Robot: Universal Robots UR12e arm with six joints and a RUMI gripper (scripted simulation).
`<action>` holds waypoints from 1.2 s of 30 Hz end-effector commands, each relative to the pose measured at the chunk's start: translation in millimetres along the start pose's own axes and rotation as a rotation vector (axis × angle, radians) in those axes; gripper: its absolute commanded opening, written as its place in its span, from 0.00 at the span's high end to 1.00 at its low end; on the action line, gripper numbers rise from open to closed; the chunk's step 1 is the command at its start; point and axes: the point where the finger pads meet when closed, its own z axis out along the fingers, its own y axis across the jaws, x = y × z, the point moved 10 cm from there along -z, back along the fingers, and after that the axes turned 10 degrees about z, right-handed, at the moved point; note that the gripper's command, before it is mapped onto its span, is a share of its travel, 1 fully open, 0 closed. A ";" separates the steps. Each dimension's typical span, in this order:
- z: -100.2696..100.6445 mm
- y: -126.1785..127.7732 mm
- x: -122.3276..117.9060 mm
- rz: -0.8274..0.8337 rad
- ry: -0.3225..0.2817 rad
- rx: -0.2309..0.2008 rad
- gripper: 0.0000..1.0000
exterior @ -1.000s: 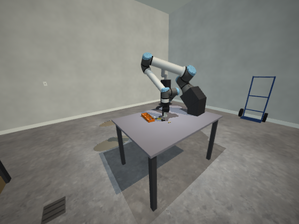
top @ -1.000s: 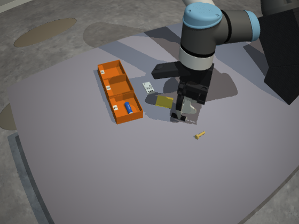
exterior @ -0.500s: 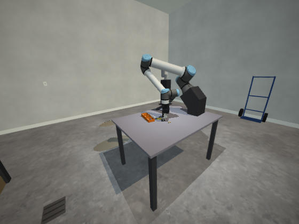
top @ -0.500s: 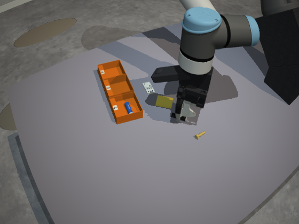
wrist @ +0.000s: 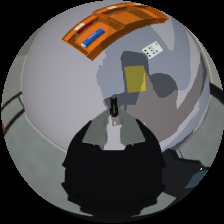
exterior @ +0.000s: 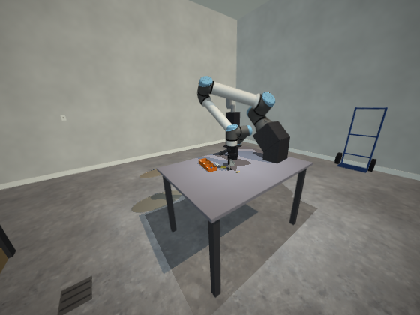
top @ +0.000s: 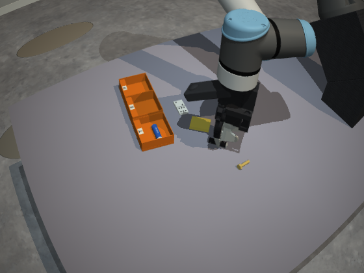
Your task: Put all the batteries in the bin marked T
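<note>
Because the black battery [top: 212,141] [exterior: 229,169] [wrist: 114,103] appears pinched low in the narrowed gripper [top: 221,139] [exterior: 230,166] [wrist: 114,108], it could be lost through an off-centre grip or knocked against the yellow block [top: 199,124] [exterior: 223,167] [wrist: 134,79] before bin T [top: 157,147] [exterior: 213,169] [wrist: 84,52], where the blue battery [top: 156,131] [wrist: 92,38] is held, is reached.
</note>
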 end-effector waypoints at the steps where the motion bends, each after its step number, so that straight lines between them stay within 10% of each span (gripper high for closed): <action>1: -0.5 -0.1 0.0 0.000 0.000 0.001 1.00; 27: -0.4 -0.1 0.0 0.000 0.000 0.001 1.00; 36: -30.4 -0.1 0.0 0.000 0.000 0.001 1.00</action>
